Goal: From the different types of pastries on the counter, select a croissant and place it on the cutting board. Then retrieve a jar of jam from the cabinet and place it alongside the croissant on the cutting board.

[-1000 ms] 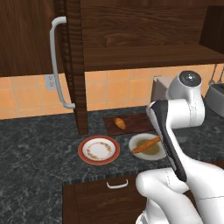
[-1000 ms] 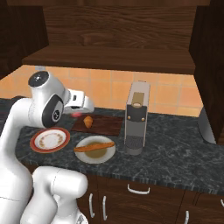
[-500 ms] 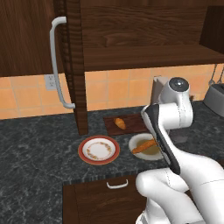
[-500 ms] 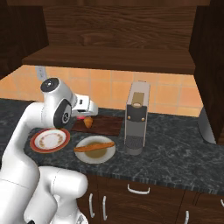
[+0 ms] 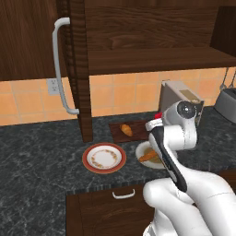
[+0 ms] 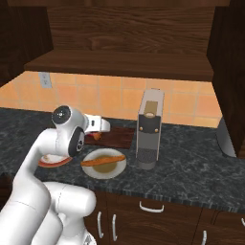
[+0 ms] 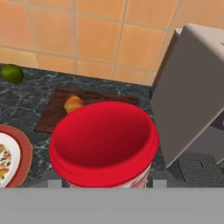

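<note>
Swinging lower and toward the back wall since half a second ago, the arm is now carrying its hand just above the near edge of the cutting board, while everything on the bench is lying where it was.

From the left base view, the gripper (image 5: 157,116) is showing as a red and white tip at about 9 o'clock of the white wrist, with the red lid of the jar of jam (image 5: 158,115) peeking out. The cutting board (image 5: 119,129) is lying against the tiled wall with the croissant (image 5: 126,130) on it. A red-rimmed plate (image 5: 104,158) is sitting at 7 o'clock of the board, and a cream plate (image 5: 142,150) with the stick pastry (image 5: 148,156) is lying at 5 o'clock, partly behind the arm. The cabinet (image 5: 69,69) is hanging open above.

From the right base view, the hand is reaching over the cutting board's (image 6: 117,136) left part, the croissant (image 6: 97,136) mostly hidden behind it. A coffee machine (image 6: 150,127) is standing at 3 o'clock of the board.

In the hand view, the jar of jam (image 7: 103,144) is sitting close at 6 o'clock, clamped between the fingers, which are hidden beneath it. The croissant (image 7: 73,103) is lying on the cutting board (image 7: 52,112) at 11 o'clock of the jar, and a lime (image 7: 12,73) is resting on the bench (image 7: 26,94) at 10 o'clock.
</note>
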